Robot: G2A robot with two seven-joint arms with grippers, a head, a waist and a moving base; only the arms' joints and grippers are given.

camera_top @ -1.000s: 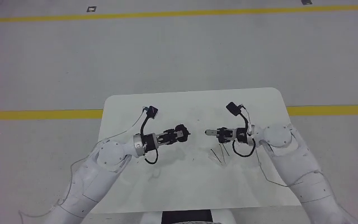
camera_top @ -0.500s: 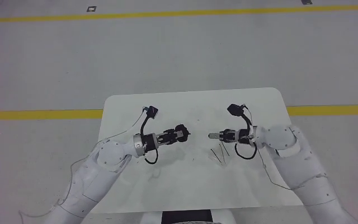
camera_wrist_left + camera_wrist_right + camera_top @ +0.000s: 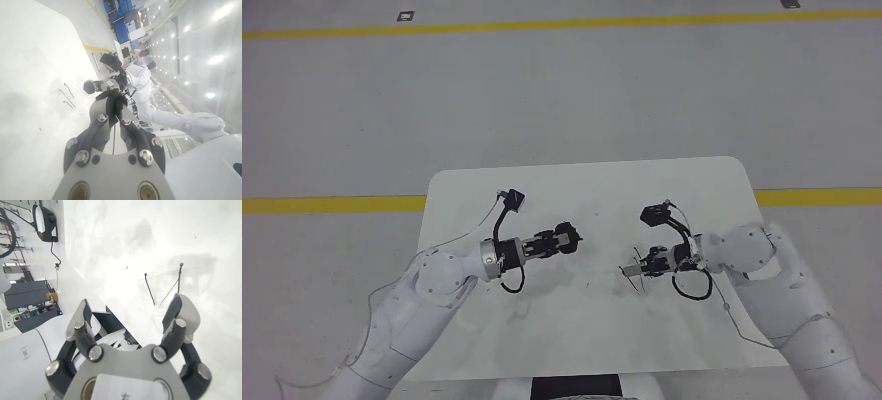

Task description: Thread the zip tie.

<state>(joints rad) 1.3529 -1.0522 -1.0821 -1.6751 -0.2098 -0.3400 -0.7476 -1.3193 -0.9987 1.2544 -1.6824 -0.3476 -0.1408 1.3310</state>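
Left gripper (image 3: 113, 100) is pinched shut on a zip tie (image 3: 114, 136). Right gripper (image 3: 130, 303) gapes wide and empty above loose ties (image 3: 149, 289), which lie at three o'clock from table (image 3: 542, 190) centre. Risk: overlapping ties may lift together, or the thin strap may slip the pads.

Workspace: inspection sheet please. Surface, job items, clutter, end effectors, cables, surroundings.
Surface: white table, smudged.
Job's things: three loose zip ties flat on the table; held zip tie in the left end effector.
Clutter: small dark specks.
End effectors: left end effector shut on the held zip tie; right end effector open, at the loose zip ties.
Cables: black cable loops at the wrists.
Surroundings: yellow floor lines.
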